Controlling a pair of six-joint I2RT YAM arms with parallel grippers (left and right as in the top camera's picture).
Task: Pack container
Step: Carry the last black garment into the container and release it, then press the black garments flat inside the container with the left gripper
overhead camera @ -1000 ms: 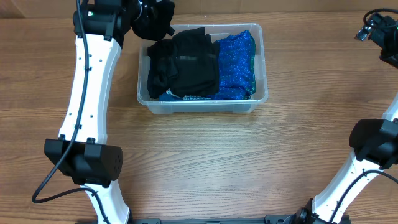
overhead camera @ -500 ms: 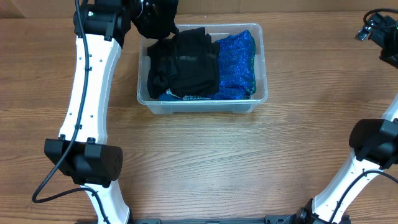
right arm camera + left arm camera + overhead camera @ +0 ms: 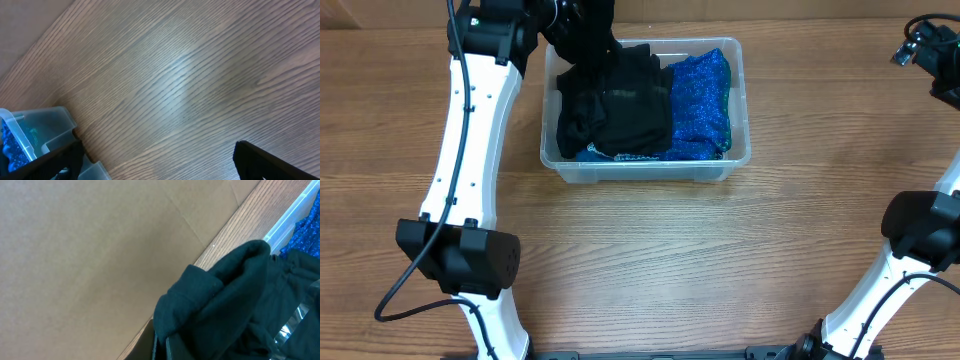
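Two sets of jaws: the left jaws clenched a separate black cloth (image 3: 615, 100) above the container (image 3: 640, 172); the right jaws hung released above the worktop (image 3: 720, 260).

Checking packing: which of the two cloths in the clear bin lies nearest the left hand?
The black fabric garment, filling the left side of the clear plastic bin under the left hand; the sparkly blue cloth lies right of it.

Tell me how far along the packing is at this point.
Done: a blue sparkly cloth and the black garment lie inside the container. In hand: the left gripper is shut on another black cloth at the back-left corner. Left: tuck that cloth in and release. The right gripper hangs open, off to the side.
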